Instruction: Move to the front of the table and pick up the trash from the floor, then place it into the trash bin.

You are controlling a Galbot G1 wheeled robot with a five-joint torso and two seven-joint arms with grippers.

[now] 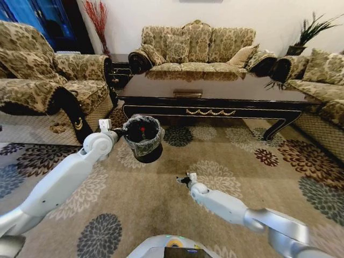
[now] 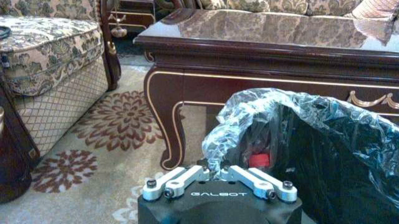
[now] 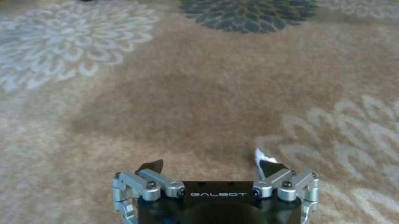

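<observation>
1. Right gripper (image 1: 184,179) is closest to you, low over the floor (image 1: 161,204), fingers spread apart with nothing between them; the right wrist view shows bare carpet under it plus a white bit at one fingertip (image 3: 263,157), can't tell what that is.
2. Left gripper (image 1: 119,130) sits further out on the left, pinched shut on the rim of the trash bin (image 1: 144,141), gripping the plastic liner (image 2: 249,116) folded over the edge.
3. You've got the bin tilted, mouth facing the head camera, just in front of the table (image 1: 215,94) near its left front leg.
4. Trash: a red cap (image 2: 259,160) shows inside the bin, also visible as a red dot in the head view. Can't make out anything else in there.
5. Sofas ring the table: one far behind it (image 1: 196,48), one at the left (image 1: 43,75), one at the right (image 1: 317,80).
</observation>
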